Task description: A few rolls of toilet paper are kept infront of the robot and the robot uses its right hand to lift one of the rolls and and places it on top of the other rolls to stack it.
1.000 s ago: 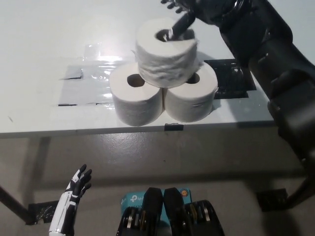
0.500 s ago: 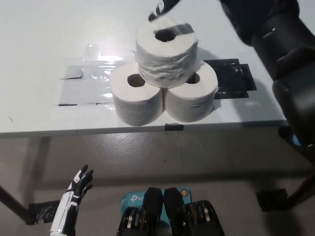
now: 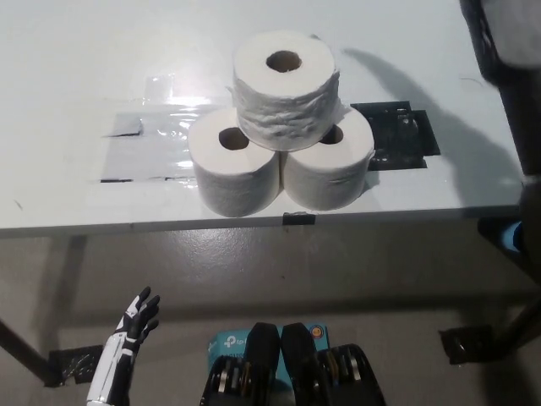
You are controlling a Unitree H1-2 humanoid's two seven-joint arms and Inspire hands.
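Three white toilet paper rolls stand near the front edge of the white table [image 3: 68, 51]. The top roll [image 3: 285, 89] rests upright across the left bottom roll [image 3: 234, 173] and the right bottom roll [image 3: 331, 169]. My black right arm [image 3: 507, 76] shows only along the right edge, well away from the stack; its hand is out of the picture. My white left hand [image 3: 131, 330] hangs below the table at the lower left, fingers spread, holding nothing.
A clear tape patch [image 3: 152, 139] lies left of the rolls and a black tape patch [image 3: 401, 135] lies right of them. The table's front edge [image 3: 127, 227] runs just before the stack. A teal box [image 3: 228, 342] sits on the floor.
My right hand has let go of the top roll, lifted up and away to the right, and left the picture. The stack stays put.
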